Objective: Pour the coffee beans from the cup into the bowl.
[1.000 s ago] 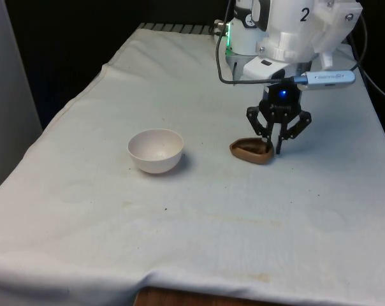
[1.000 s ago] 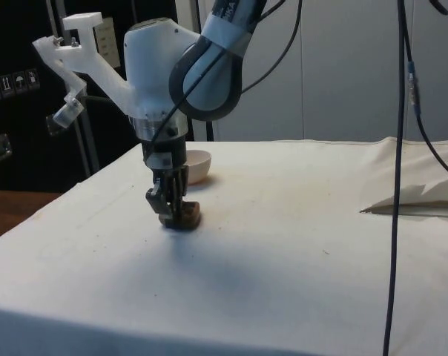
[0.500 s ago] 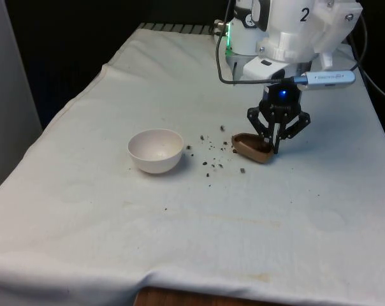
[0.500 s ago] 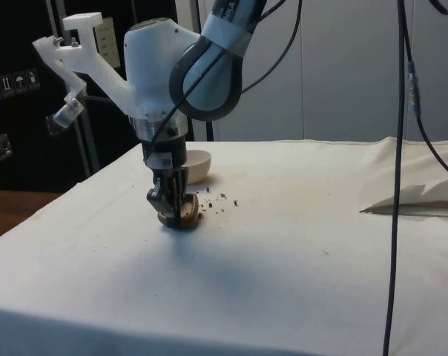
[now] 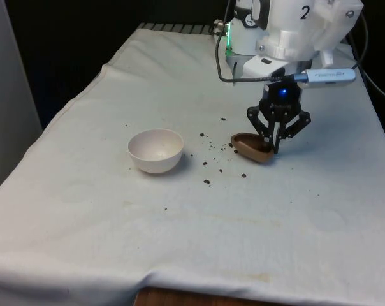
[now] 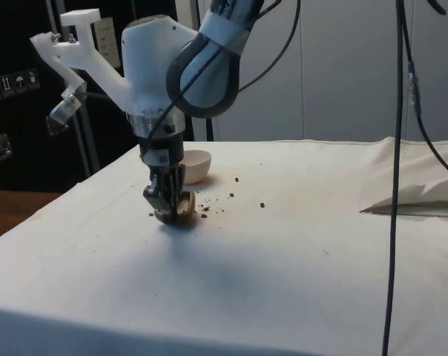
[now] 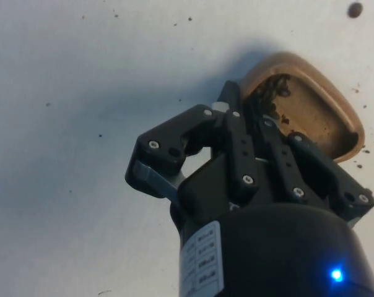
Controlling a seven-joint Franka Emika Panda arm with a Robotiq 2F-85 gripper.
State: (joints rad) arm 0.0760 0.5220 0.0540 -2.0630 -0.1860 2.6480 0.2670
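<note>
The white cloth (image 5: 180,255) covers the table across the whole front view. The arm comes down in the upper right of that view, and its black gripper (image 5: 274,148) is closed on the rim of the brown cup (image 5: 251,148), right of centre. In the side view the gripper (image 6: 165,211) and cup (image 6: 176,211) sit left of centre, the cup tilted with its mouth facing up rather than towards the white bowl (image 5: 155,150), which stands well apart, left of centre in the front view.

Loose coffee beans (image 5: 213,159) lie scattered on the cloth between cup and bowl; a few remain inside the cup (image 7: 311,111) in the wrist view.

The cup looks light, thin-walled and stiff, so a pinch on the rim lets it swing easily and spill. A grip with one finger inside the wall and one outside, kept upright until it is above the bowl, seems safest. The beans are small, hard and roll freely.
</note>
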